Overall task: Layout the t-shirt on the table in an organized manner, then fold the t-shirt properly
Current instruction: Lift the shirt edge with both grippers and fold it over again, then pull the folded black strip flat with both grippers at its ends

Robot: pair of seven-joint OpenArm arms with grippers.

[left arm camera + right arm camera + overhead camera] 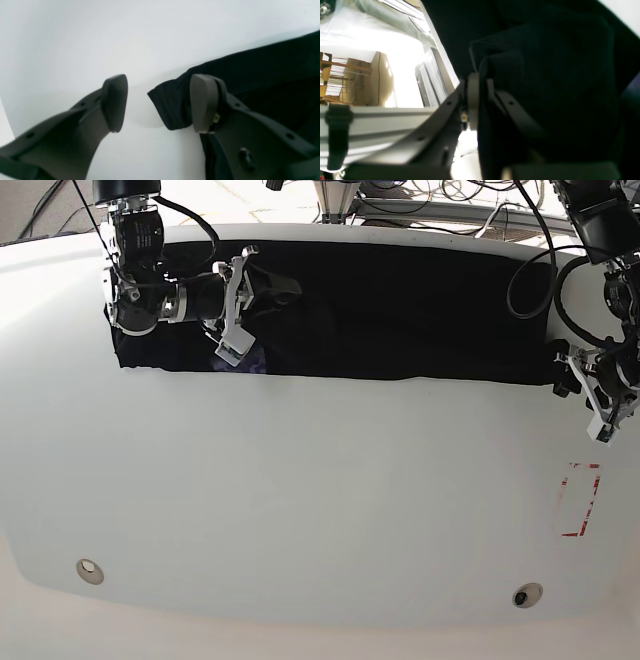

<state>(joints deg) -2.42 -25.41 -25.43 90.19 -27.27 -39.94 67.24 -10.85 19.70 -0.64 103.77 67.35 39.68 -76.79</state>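
The black t-shirt (400, 310) lies in a long band across the far side of the white table (320, 510). A bit of purple print (255, 361) shows at its near edge. My right gripper (275, 288) is above the shirt's left part, shut on a raised fold of black cloth (545, 75); one pad (472, 100) presses against it. My left gripper (159, 102) is open at the shirt's right end (562, 380). A cloth corner (170, 107) lies on the table below its jaws.
A red-outlined rectangle mark (580, 500) is on the table near the right edge. Two round metal fittings (90, 570) (527, 593) sit near the front edge. Cables (440, 200) hang behind the table's far edge.
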